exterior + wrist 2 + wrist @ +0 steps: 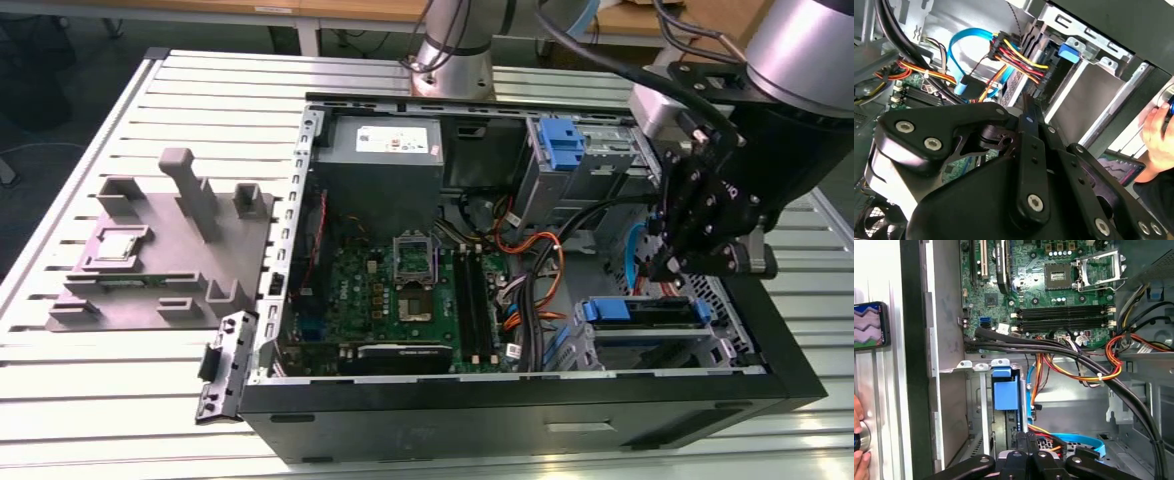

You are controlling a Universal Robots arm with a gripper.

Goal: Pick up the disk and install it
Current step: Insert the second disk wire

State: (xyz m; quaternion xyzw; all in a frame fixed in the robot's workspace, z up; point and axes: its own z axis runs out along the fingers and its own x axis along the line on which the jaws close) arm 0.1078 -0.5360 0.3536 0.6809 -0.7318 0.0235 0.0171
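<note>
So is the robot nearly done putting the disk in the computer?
Nearly, it seems. Done: the disk, with its blue rail, already sits in the drive cage at one corner of the open computer case. In hand: the robot's hand hangs right over the disk. Left: I cannot tell whether the disk is pushed fully home, or whether the hand grips it.

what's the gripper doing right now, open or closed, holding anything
gripper: over the drive bay by the disk; jaws look closed together, nothing visibly held.
</note>
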